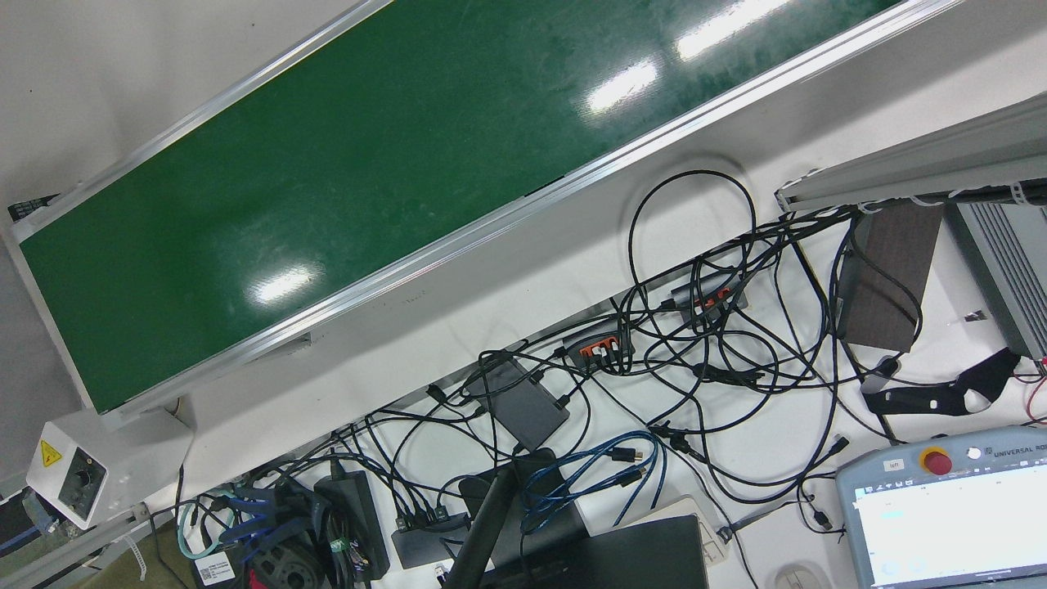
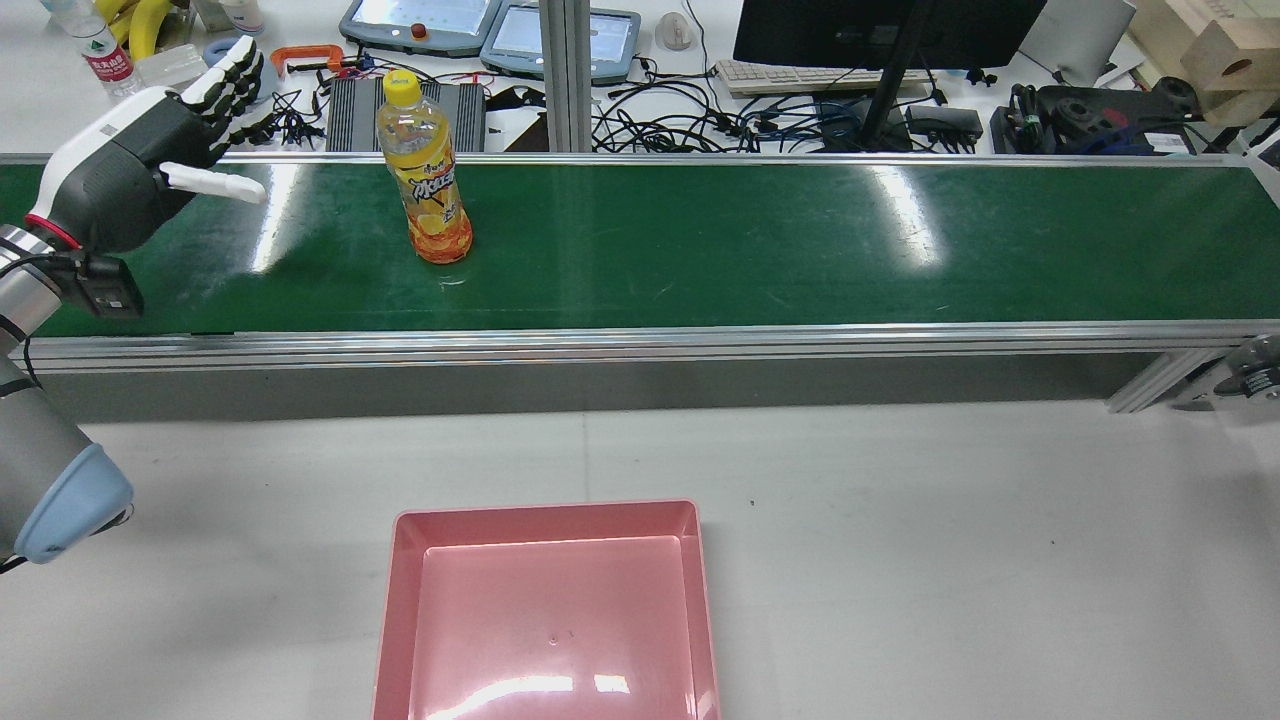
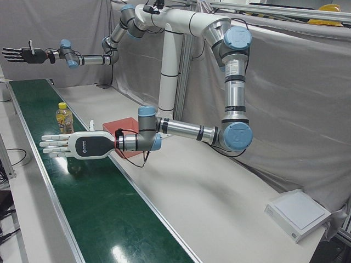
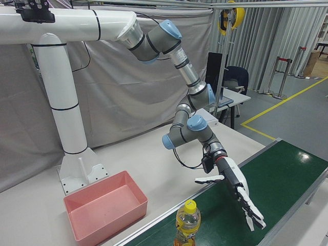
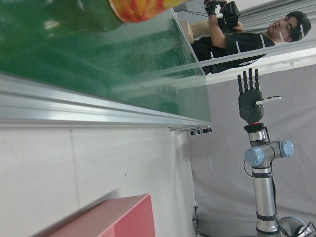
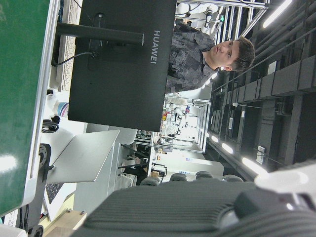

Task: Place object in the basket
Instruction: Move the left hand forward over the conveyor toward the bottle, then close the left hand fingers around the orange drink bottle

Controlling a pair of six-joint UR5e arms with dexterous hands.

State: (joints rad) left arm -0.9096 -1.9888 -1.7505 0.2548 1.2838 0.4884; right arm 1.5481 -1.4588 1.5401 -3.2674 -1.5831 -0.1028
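Presently, the left robot hand (image 2: 150,165) is held open, fingers spread, empty. The bottle (image 2: 424,170) stands upright just beside it on the belt. Approach step judged; closing around the bottle is required next, before the basket (image 2: 548,520).

Left hand (image 2: 160,135), upper left of the rear view: fingers spread flat, holding nothing, forearm extended forward. Right hand (image 3: 24,55), upper left of the left-front view: raised, fingers apart, empty.
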